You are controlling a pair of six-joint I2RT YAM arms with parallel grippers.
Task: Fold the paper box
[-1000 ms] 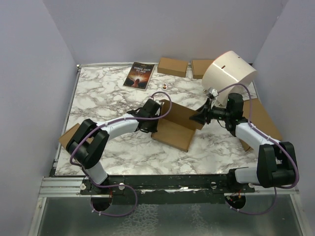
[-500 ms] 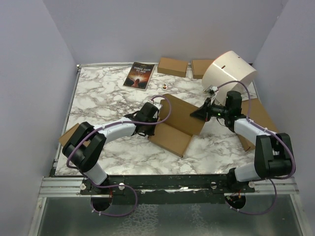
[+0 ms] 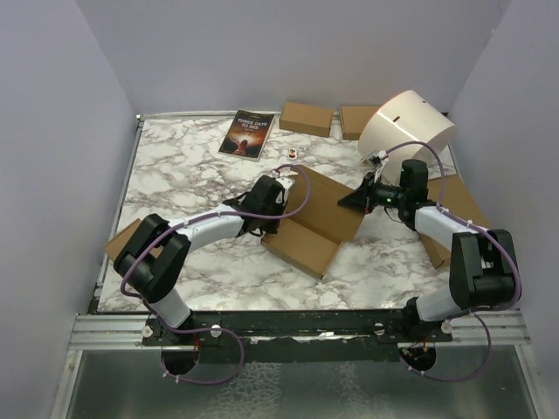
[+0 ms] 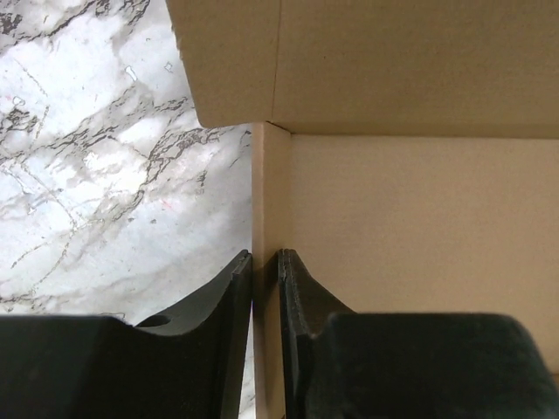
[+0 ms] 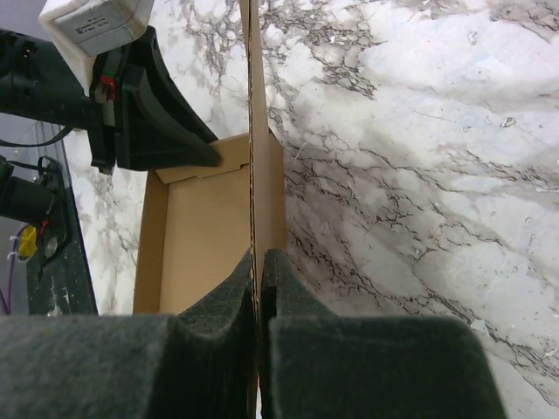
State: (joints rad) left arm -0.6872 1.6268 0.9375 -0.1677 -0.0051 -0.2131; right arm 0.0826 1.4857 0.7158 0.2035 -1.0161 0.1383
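On table (image 3: 179,170) | 1 paper box (image 3: 306,244) | left tool (image 4: 265,258) open around wall, right tool (image 5: 258,255) gripping lid

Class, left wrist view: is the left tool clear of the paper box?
No, the left tool is open around a wall of the paper box.

We see a white, grey-veined marble table (image 3: 175,166) carrying the paper box (image 3: 310,223) near its middle, its base on the surface. Along the far edge lie a dark-covered book (image 3: 247,133), two small brown boxes (image 3: 306,118) side by side, and a white round tub (image 3: 409,129) tipped on its side. A large flat cardboard sheet (image 3: 463,209) lies at the right edge, and another brown piece (image 3: 122,240) sits at the left edge.
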